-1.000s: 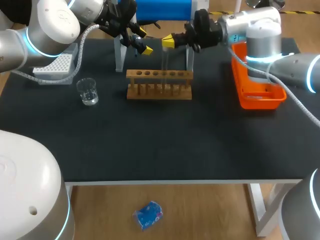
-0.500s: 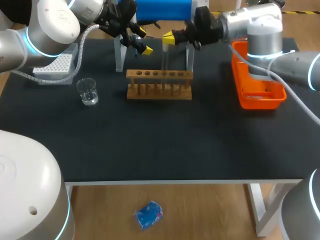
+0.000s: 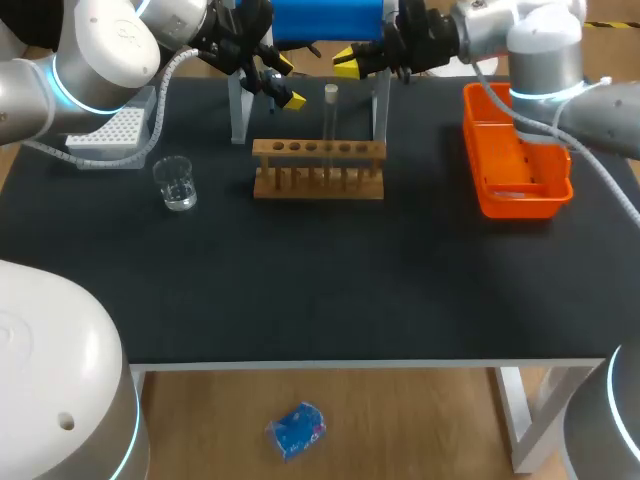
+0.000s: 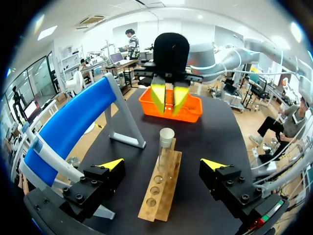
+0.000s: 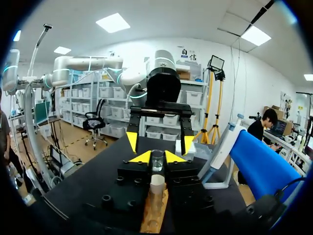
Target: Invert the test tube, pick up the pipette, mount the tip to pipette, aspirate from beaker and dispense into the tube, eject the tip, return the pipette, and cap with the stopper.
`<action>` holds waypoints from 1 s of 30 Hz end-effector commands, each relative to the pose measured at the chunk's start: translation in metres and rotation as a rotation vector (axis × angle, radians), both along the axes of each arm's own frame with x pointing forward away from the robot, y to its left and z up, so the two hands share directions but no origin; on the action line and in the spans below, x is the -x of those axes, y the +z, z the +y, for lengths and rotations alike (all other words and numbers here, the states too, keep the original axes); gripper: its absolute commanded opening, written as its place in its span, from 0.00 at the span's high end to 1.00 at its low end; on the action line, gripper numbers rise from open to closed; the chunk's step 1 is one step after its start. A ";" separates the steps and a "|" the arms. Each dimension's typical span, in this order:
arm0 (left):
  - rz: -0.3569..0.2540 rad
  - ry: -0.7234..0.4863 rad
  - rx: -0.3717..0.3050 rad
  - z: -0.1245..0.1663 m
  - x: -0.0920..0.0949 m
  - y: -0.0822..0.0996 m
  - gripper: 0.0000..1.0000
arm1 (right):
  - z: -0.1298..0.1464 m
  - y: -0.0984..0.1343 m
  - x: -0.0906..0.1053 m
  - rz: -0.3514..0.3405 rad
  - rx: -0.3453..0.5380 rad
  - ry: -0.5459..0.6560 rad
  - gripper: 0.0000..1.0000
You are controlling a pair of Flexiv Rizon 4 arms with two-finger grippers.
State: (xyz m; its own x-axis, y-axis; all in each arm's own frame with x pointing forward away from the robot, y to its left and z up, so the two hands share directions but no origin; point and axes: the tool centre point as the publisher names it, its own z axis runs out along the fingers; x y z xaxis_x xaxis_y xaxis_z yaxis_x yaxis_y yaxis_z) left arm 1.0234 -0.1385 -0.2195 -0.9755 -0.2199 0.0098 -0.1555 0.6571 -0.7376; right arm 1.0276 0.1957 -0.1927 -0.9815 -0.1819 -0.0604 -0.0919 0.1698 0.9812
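A clear test tube (image 3: 330, 115) stands upright in the wooden rack (image 3: 318, 168), mouth up, with nothing touching it. My right gripper (image 3: 345, 57) hangs behind and just above the tube's top, its yellow fingers a little apart and empty. From the right wrist the tube's rim (image 5: 157, 188) lies just below my right gripper (image 5: 156, 156). My left gripper (image 3: 288, 82) is wide open to the left of the tube. In the left wrist view the tube (image 4: 165, 147) stands ahead of that gripper (image 4: 163, 165). The blue pipette (image 3: 325, 20) rests on its stand.
A glass beaker (image 3: 178, 183) sits left of the rack. The white tip box (image 3: 115, 135) is at the back left. An orange tray (image 3: 515, 160) lies at the right. The pipette stand's grey legs (image 3: 237, 110) rise just behind the rack.
My right gripper has opened a little and drawn up and back from the tube's top. The tube stays standing in the rack. The left arm has not moved.
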 end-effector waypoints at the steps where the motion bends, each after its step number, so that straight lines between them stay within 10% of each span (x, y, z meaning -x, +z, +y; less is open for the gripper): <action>1: 0.004 -0.001 -0.004 0.000 -0.001 0.001 0.00 | -0.017 0.012 0.022 -0.007 0.078 -0.081 0.00; 30: 0.004 -0.001 -0.004 0.000 -0.001 0.001 0.00 | -0.070 -0.038 0.056 0.018 0.370 -0.253 0.00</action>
State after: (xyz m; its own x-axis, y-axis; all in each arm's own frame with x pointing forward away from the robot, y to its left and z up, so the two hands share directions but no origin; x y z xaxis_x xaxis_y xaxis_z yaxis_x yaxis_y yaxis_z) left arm 1.0234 -0.1386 -0.2195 -0.9755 -0.2198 0.0098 -0.1555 0.6571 -0.7375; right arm 0.9769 0.1262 -0.2336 -0.9994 0.0335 -0.0051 0.0131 0.5221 0.8528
